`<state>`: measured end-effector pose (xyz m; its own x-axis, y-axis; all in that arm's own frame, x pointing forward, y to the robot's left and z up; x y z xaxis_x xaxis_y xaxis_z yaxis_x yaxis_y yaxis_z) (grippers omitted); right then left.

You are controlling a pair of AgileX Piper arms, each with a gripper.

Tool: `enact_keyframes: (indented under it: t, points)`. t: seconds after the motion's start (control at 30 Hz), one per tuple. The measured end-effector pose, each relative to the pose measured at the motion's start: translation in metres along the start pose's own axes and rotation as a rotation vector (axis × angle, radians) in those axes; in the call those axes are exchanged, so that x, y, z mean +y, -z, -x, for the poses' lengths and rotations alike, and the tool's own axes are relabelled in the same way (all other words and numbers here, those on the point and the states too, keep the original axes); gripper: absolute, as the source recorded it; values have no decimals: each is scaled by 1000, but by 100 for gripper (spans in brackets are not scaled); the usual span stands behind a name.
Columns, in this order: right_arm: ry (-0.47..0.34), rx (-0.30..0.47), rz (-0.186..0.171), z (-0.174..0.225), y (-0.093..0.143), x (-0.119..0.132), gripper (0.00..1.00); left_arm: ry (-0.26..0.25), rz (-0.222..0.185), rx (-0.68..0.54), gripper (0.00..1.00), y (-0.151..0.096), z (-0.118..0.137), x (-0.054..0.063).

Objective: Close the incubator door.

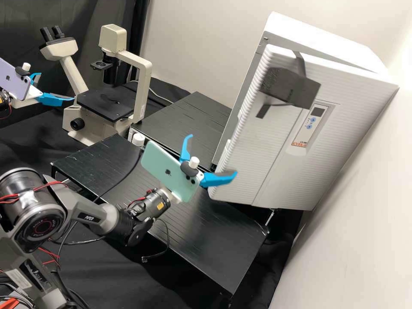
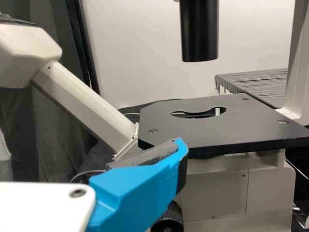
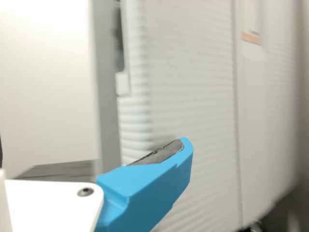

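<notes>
The white ribbed incubator door (image 1: pixel 257 159) stands slightly ajar, a narrow wedge between it and the incubator body (image 1: pixel 330 47). In the high view, my right gripper (image 1: pixel 213 154) is open by the door's lower left edge; one fingertip overlaps that edge, and contact cannot be told. In the right wrist view, one blue finger of the right gripper (image 3: pixel 147 188) lies before the ribbed door (image 3: pixel 188 96), beside the grey body edge (image 3: pixel 107 96). My left gripper (image 1: pixel 56 86) is open and empty by the microscope; the left wrist view shows the left gripper (image 2: pixel 140 188) at the near edge of the microscope stage.
A cream microscope (image 1: pixel 139 86) with a black stage (image 1: pixel 107 104) stands at the back left. Black slatted low tables (image 1: pixel 206 240) lie under and before the right gripper. A dark holder (image 1: pixel 292 88) is strapped to the door's upper part. A wall rises at the right.
</notes>
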<state>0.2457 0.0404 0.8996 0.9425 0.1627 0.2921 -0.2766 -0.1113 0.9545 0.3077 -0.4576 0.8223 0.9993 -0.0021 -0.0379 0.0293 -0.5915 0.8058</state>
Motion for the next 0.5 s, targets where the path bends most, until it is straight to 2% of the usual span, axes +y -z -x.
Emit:
enact_keyframes:
  t: [0.17,0.4,0.5]
  points:
    - [23,29,-8,-4,7,-6,100,0,0,0,100,0,0,0]
    - [65,10,-19,-7,2,-17,100,0,0,0,100,0,0,0]
    - [63,8,-44,-8,2,-22,100,0,0,0,100,0,0,0]
